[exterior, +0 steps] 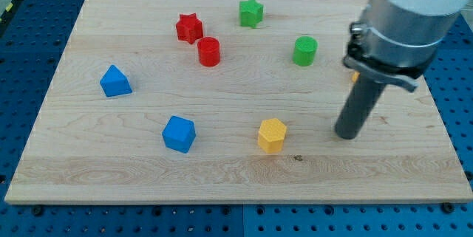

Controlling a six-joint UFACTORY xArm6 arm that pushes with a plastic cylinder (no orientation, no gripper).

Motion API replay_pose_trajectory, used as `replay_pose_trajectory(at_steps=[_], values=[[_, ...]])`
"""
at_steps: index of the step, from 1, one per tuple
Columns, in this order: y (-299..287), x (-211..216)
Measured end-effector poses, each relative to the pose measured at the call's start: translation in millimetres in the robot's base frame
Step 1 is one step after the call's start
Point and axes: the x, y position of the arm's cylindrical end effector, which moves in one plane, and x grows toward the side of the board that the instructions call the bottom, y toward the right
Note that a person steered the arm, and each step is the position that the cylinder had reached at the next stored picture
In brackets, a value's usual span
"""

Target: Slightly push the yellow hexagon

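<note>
The yellow hexagon (271,134) sits on the wooden board (111,170) at the lower middle. My tip (345,135) rests on the board to the hexagon's right, about a block and a half's width away, not touching it. The rod rises from the tip up to the arm's grey body at the view's upper right.
A blue block (179,134) lies left of the hexagon and a blue triangular block (114,81) farther left. A red star (189,27), a red cylinder (209,51), a green star (251,12) and a green cylinder (304,50) lie towards the view's top. A small orange piece (355,77) peeks out behind the arm.
</note>
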Motion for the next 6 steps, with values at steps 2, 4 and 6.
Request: replay_pose_trajectory(at_steps=[2, 4, 6], values=[[-45.7, 0.0], [-52.5, -6.1], [-132.8, -41.0]])
